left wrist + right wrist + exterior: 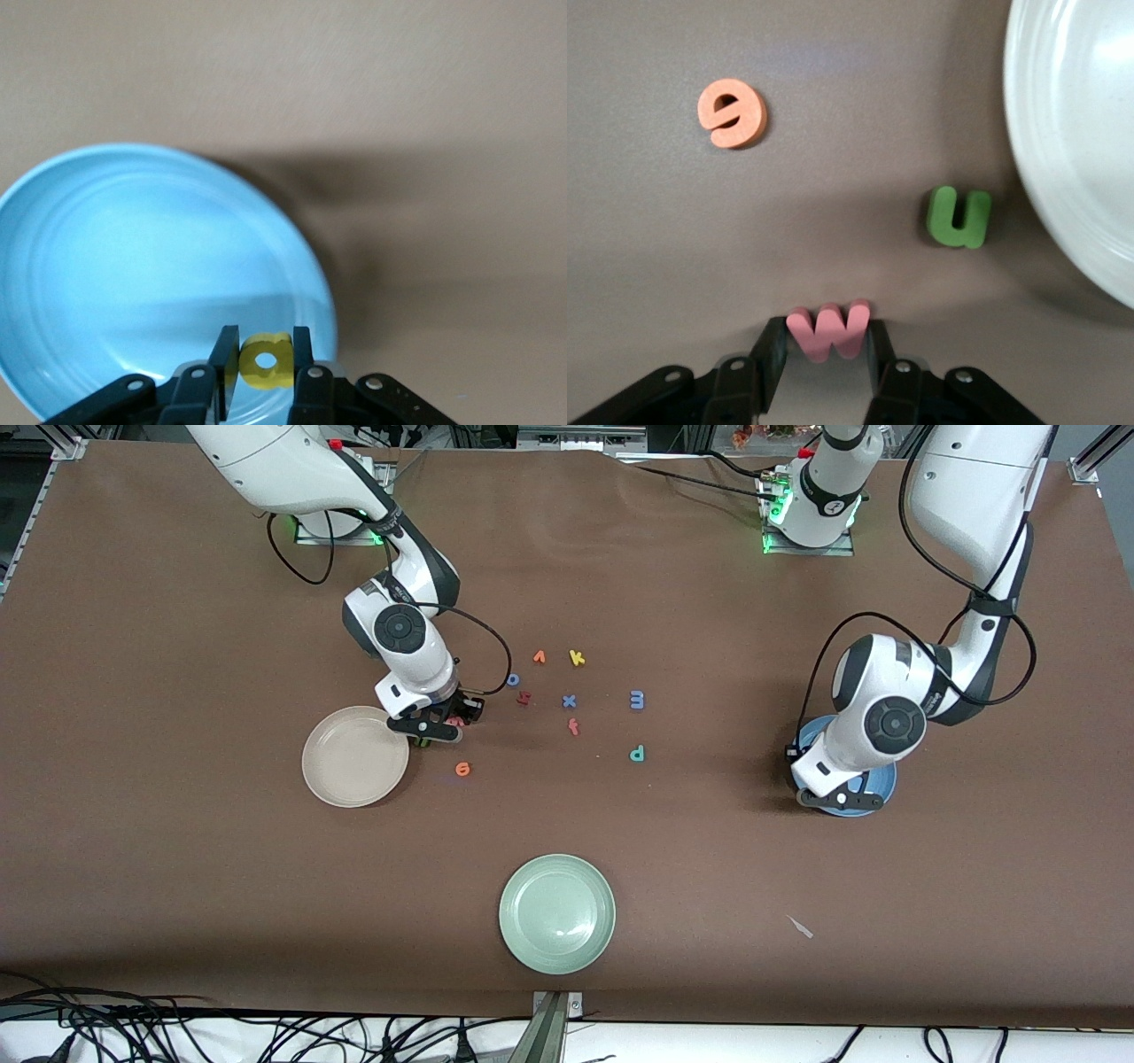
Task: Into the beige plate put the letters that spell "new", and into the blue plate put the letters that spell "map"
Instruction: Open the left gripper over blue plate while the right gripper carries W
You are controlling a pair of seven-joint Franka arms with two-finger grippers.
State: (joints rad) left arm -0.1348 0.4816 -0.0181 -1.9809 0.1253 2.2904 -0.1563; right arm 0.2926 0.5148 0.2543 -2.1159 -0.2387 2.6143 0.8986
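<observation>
My right gripper (pixel 828 326) is down at the table beside the beige plate (pixel 354 755), its fingers still part open around the red-pink w (pixel 830 332). The green n (pixel 959 217) lies between the w and the beige plate's rim (pixel 1063 133). The orange e (pixel 462 769) lies on the table nearer the front camera. My left gripper (pixel 266 341) hangs over the blue plate (pixel 133 266), shut on the yellow a (pixel 266 363). The periwinkle m (pixel 637 700) and teal p (pixel 637 754) lie mid-table.
Other letters lie in a cluster mid-table: yellow k (pixel 577 658), orange v (pixel 539 657), blue o (pixel 512 680), blue x (pixel 569 701) and two darker red ones (pixel 524 699). A pale green plate (pixel 556 913) sits near the front edge. A paper scrap (pixel 800 926) lies beside it.
</observation>
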